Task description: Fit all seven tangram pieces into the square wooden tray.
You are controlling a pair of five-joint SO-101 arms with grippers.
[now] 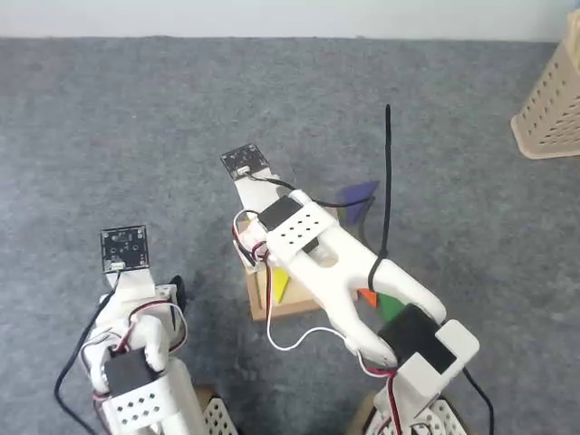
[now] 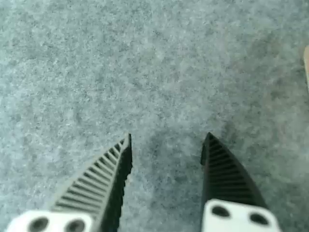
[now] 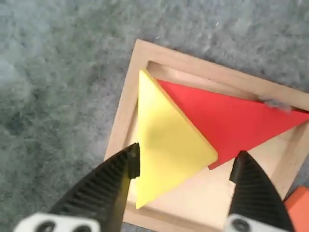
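Fingers wide above the yellow triangle, the right gripper needed to seat it flat in the tray beside the red triangle; the left gripper hung open.

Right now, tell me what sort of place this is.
Probably a robotics practice bench: grey carpet-like mat, a wooden tray holding a yellow triangle and a red triangle, a perforated beige bin at the edge.
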